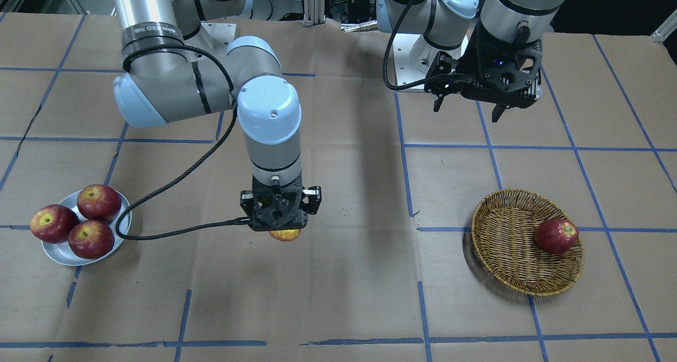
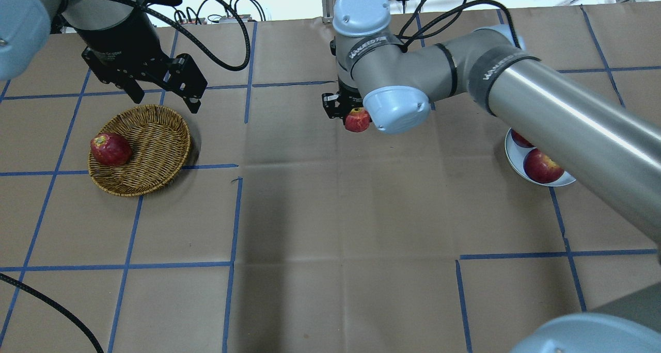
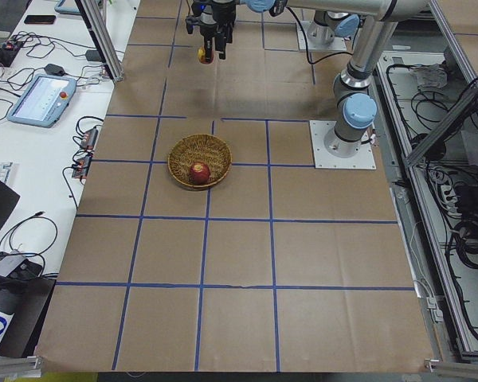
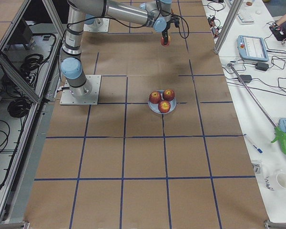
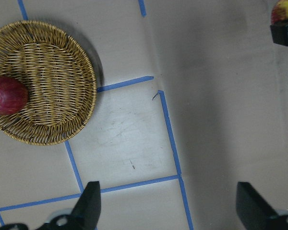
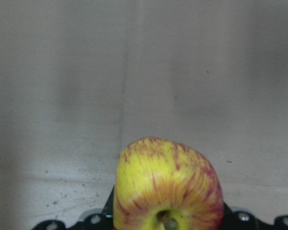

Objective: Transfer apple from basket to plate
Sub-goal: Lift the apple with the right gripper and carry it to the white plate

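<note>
Filling the bottom of the right wrist view, the apple [image 6: 168, 187] shows yellow skin streaked with red around its stem. The right gripper [image 1: 284, 233] is clamped on it from above, pointing straight down and holding it clear of the paper-covered table [image 1: 359, 277]. The fruit hangs well apart from the basket [image 1: 508, 277], out in the open stretch between the basket and the plate [image 1: 53, 253].

One dark red apple [image 1: 556, 236] lies inside the basket, against the rim on the side away from the held fruit. The left gripper [image 2: 167, 102] hangs above the table just off the basket's rim, on the side towards the robot's base, with its fingers spread apart and nothing between them.

Far from the basket, beyond the held apple, the plate carries three red apples [image 1: 92, 219] touching one another, one of them hanging over the edge.
</note>
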Tool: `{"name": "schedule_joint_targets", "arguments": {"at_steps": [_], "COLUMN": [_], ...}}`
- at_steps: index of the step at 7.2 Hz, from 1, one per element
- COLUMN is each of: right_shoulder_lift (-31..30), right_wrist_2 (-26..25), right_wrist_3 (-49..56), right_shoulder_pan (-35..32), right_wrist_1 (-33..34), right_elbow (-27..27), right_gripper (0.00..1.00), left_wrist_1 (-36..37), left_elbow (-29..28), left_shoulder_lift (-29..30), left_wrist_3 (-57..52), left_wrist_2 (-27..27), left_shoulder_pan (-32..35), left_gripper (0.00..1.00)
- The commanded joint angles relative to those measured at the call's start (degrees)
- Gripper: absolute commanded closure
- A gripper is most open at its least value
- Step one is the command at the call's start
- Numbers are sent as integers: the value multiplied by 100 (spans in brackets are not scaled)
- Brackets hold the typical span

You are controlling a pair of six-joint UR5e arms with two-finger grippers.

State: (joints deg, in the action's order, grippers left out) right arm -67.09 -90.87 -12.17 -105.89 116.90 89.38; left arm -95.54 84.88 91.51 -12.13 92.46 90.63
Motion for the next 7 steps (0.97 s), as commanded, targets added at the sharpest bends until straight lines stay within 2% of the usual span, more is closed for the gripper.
{"name": "schedule_joint_targets", "arguments": {"at_steps": [1, 3, 5, 7], "right_shoulder_lift": [-636, -989, -1026, -1026], "right_wrist_2": [51, 60, 78, 87], "right_wrist_3": [1079, 2336, 3662, 4665], "right_shoulder_pan": [1101, 2120, 3149, 3819], "right_wrist_1": [-606, -511, -476, 5], "right_elbow": [218, 710, 975, 1255], "right_gripper": [40, 40, 40, 40], "left_wrist_1": [0, 0, 0, 0], "left_elbow": [2, -6, -15, -15], "left_shoulder_lift": [-18, -19, -19, -19], "left_wrist_3": [0, 0, -9, -9], "left_wrist_2": [0, 0, 0, 0], "left_shoulder_pan": [-10, -10, -10, -1], "left_gripper": [1, 1, 1, 1]}}
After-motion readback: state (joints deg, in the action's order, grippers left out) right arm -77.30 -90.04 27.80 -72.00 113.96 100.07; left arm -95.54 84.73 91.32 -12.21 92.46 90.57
